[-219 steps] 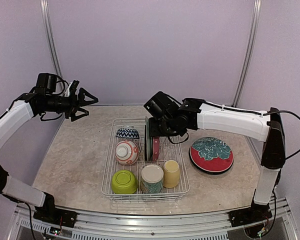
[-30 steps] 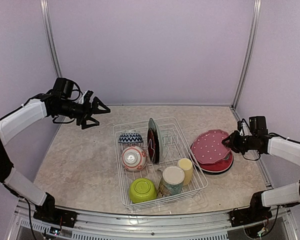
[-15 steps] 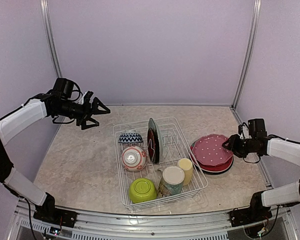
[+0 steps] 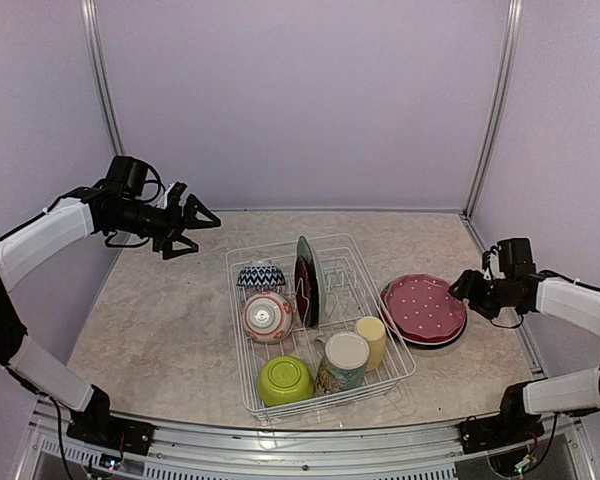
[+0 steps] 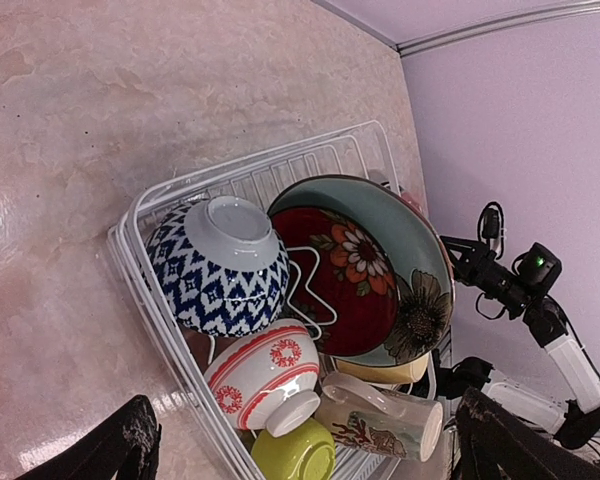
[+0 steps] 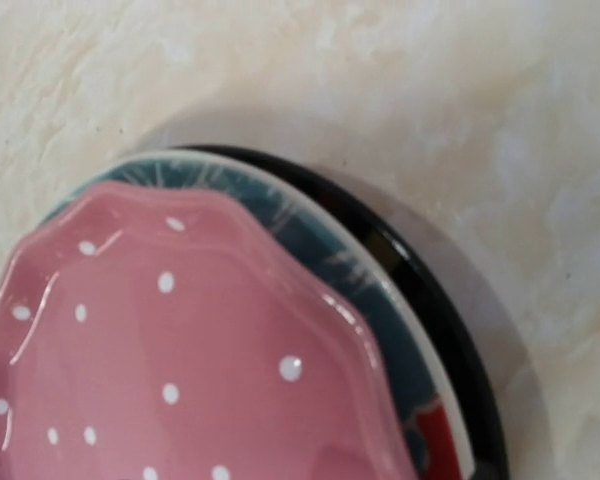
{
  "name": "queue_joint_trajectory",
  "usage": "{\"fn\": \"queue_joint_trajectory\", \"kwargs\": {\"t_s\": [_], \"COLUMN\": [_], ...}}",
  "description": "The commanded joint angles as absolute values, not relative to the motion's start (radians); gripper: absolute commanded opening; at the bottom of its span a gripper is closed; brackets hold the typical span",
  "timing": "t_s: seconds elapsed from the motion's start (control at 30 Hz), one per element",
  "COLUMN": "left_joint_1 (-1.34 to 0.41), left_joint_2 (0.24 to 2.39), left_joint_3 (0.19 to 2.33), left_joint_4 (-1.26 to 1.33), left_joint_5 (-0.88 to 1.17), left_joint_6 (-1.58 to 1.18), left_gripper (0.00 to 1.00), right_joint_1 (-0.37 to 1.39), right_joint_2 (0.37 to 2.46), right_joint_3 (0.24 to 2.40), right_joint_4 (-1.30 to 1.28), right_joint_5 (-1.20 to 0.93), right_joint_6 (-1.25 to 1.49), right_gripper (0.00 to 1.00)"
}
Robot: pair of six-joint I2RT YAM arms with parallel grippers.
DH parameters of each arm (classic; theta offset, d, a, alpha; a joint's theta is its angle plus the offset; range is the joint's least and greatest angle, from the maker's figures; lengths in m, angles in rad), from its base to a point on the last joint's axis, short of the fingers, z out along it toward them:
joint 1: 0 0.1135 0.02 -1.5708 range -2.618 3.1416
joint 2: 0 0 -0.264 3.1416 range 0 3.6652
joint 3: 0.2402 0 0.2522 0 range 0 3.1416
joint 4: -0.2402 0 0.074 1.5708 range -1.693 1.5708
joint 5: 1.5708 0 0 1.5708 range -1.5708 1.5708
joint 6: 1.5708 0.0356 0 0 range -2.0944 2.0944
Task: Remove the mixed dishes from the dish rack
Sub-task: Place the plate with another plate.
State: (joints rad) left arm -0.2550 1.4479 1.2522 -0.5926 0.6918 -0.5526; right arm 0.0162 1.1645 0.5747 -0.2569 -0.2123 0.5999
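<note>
The white wire dish rack (image 4: 243,372) sits mid-table. It holds a blue zigzag bowl (image 4: 258,276), a red-white bowl (image 4: 267,316), a lime green bowl (image 4: 286,380), a cream-teal mug (image 4: 342,360), a yellow cup (image 4: 371,340) and two upright plates (image 4: 305,280). The pink dotted plate (image 4: 423,308) lies flat on a plate stack right of the rack. My right gripper (image 4: 468,290) is at that plate's right edge; its fingers do not show. My left gripper (image 4: 205,236) is open and empty, in the air left of the rack.
The right wrist view shows the pink plate (image 6: 180,350) on a teal and red plate (image 6: 310,250) on a dark plate (image 6: 420,280). The left wrist view shows the rack (image 5: 150,300) from above, with the red floral plate (image 5: 340,280) upright. Purple walls enclose the table.
The pink plate, tilted in my right gripper a second ago, has come down flat onto the stack. Seven seconds ago the right arm was over the rack. The left arm has hardly moved.
</note>
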Motion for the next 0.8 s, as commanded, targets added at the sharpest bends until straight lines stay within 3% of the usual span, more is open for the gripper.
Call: {"fn": "queue_joint_trajectory", "kwargs": {"t_s": [0.0,0.17,0.3,0.77], "left_joint_1": [-0.263,-0.263,-0.263,-0.265], "left_joint_2": [1.445,1.452,1.458,1.466], "left_joint_3": [1.281,1.281,1.28,1.284], "left_joint_4": [-0.603,-0.603,-0.603,-0.607], "left_joint_5": [0.691,0.692,0.696,0.692], "left_joint_6": [-0.537,-0.537,-0.54,-0.537], "left_gripper": [0.99,0.99,0.99,0.99], "right_joint_1": [0.009,0.015,0.058,0.455], "right_joint_2": [1.141,1.103,1.045,1.224], "right_joint_3": [0.584,0.632,0.668,0.892], "right_joint_4": [-0.299,-0.383,-0.402,-0.355], "right_joint_5": [-0.154,-0.103,-0.134,-0.031], "right_joint_6": [0.587,0.543,0.502,0.579], "right_gripper": [0.71,0.71,0.78,0.78]}}
